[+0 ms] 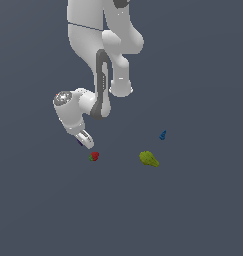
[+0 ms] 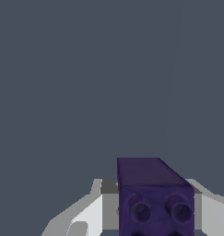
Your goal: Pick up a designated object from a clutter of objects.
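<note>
While the arm bends low over the dark bench [image 1: 203, 210], its gripper [image 1: 83, 139] sits at the exterior view's left of the clutter, and the dark purple chunk [image 1: 79, 142] shows there only as a thin sliver against the fingertips, too small to read for shape. From the wrist view the dark purple chunk [image 2: 152, 196] is plain: a boxy block with raised hollow round studs on the face toward the camera, its long axis running straight away from the camera, lying between the two pale fingers [image 2: 88, 214]. One finger lies just beside its flank and the other stands close on the opposite side, but whether they press on it or merely bracket it I cannot tell. The block's lower part and the fingers' roots are cut off by the picture's edge. Just beside the gripper, toward the exterior view's right and slightly nearer, lies the red strawberry-like piece [image 1: 94, 156]; whether it touches the fingertips cannot be made out. Well apart to the exterior view's right rests the yellow-green lumpy piece [image 1: 149, 159], and farther back beyond it the small blue piece [image 1: 163, 135]. Bare surface spreads wide on the near side and to both sides; no bench edge appears in either view.
</note>
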Robot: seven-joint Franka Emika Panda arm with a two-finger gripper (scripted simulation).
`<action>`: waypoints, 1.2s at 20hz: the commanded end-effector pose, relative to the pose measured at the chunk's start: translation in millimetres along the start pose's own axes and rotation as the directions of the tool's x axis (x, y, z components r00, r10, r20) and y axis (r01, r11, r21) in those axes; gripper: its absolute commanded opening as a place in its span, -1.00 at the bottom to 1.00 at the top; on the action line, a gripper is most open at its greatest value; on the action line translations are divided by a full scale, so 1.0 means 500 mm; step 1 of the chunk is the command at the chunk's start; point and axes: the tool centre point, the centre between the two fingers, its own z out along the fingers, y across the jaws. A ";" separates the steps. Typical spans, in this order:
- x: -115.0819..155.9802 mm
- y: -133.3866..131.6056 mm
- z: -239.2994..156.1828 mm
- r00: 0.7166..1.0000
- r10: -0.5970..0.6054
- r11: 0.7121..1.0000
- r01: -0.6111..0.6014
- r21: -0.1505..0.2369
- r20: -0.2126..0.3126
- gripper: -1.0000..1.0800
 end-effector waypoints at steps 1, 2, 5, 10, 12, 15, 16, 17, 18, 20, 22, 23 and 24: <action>0.001 0.000 0.001 1.000 0.000 1.000 0.000 0.000 -0.001 -1.00; 0.001 0.000 0.001 1.000 0.000 1.000 0.000 0.000 -0.001 -1.00; 0.001 0.000 0.001 1.000 0.000 1.000 0.000 0.000 -0.001 -1.00; 0.000 -0.001 0.000 1.000 0.000 1.000 0.000 0.001 -0.001 -1.00; -0.002 -0.004 -0.003 1.000 0.000 1.000 0.000 0.001 -0.001 -1.00; -0.010 -0.014 -0.014 1.000 0.000 1.000 0.000 0.001 -0.001 -1.00; -0.014 -0.018 -0.018 1.000 0.000 1.000 0.000 0.001 -0.001 -1.00; -0.019 -0.024 -0.024 1.000 0.000 1.000 0.000 0.001 -0.001 -1.00; -0.024 -0.030 -0.030 1.000 0.000 1.000 0.000 0.001 -0.001 -1.00; -0.036 -0.044 -0.045 1.000 0.000 1.000 0.000 0.001 -0.001 -1.00; -0.050 -0.061 -0.063 1.000 0.000 1.000 0.000 0.001 -0.001 -1.00; -0.057 -0.070 -0.072 1.000 0.000 1.000 0.000 0.001 -0.001 -1.00; -0.066 -0.080 -0.083 1.000 0.000 1.000 0.000 0.001 -0.001 -1.00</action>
